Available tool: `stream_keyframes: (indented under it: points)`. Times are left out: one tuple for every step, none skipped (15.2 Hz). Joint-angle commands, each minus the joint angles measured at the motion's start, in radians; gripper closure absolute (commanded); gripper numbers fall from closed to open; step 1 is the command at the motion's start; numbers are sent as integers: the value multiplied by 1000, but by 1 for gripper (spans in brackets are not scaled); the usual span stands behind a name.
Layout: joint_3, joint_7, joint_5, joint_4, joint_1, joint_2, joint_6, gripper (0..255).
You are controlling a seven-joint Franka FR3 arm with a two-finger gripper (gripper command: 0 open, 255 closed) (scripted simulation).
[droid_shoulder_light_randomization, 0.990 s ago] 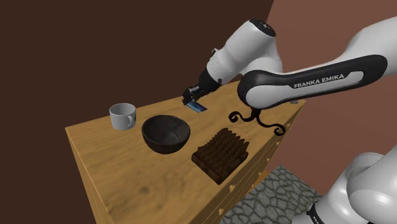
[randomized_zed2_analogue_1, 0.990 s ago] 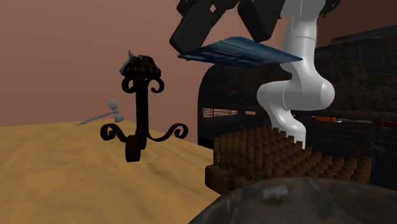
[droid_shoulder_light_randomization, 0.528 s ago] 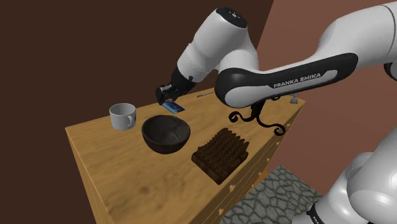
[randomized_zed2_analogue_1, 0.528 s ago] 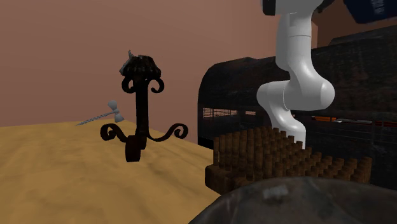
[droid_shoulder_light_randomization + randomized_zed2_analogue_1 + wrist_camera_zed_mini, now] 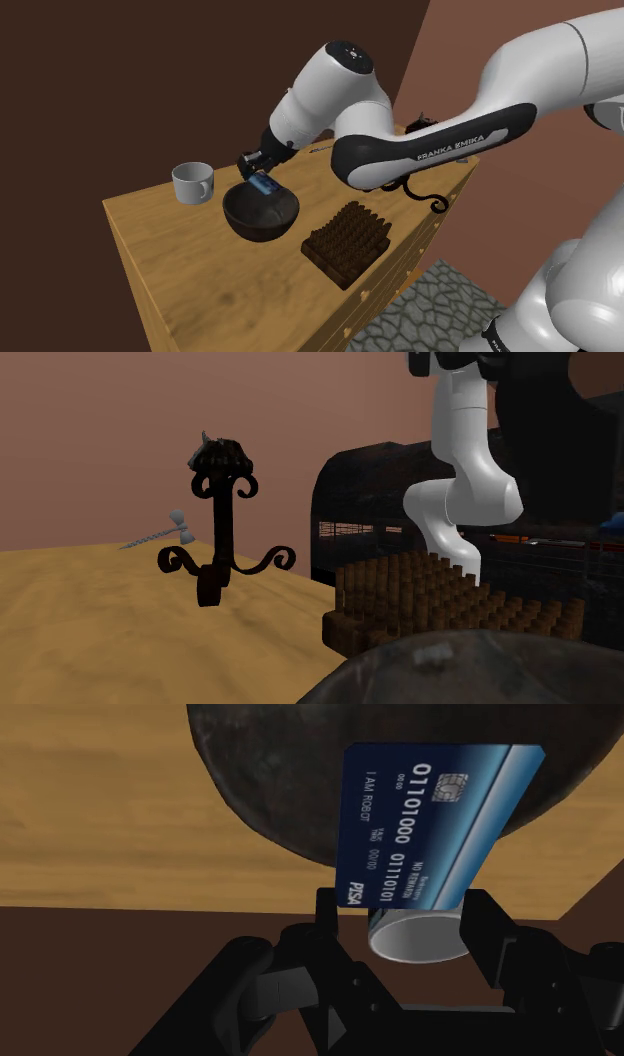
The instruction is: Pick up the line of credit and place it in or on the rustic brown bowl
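Hanging above dark bowl (image 5: 240,216), blue card (image 5: 430,824), seemingly clasped between jaws

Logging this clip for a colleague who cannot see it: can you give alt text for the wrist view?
The black gripper clasps a blue payment card in front of a dark round bowl that sits on a wooden tabletop. A white mug shows between the fingers, beyond the card.

The blue bank card (image 5: 430,824), printed with white numbers and a chip, hung tilted in the gripper's (image 5: 405,919) clasp, pinched at one short end, over the dark, mottled round bowl (image 5: 255,230). That bowl stood upright near the white mug (image 5: 192,183).
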Motion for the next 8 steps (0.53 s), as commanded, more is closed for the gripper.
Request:
stream_keyframes:
  points:
    - [-3,23,-25,-14,1,11,21,255]
    - [-5,35,-39,-20,2,18,30,255]
    - [-7,48,-53,-25,2,24,39,255]
    - [-9,61,-67,-30,4,31,48,255]
    - [-12,74,-82,-35,5,38,57,255]
    - [-14,87,-97,-40,6,45,66,255]
    - [-17,101,-112,-44,8,53,74,255]
    - [-22,124,-138,-50,11,65,88,255]
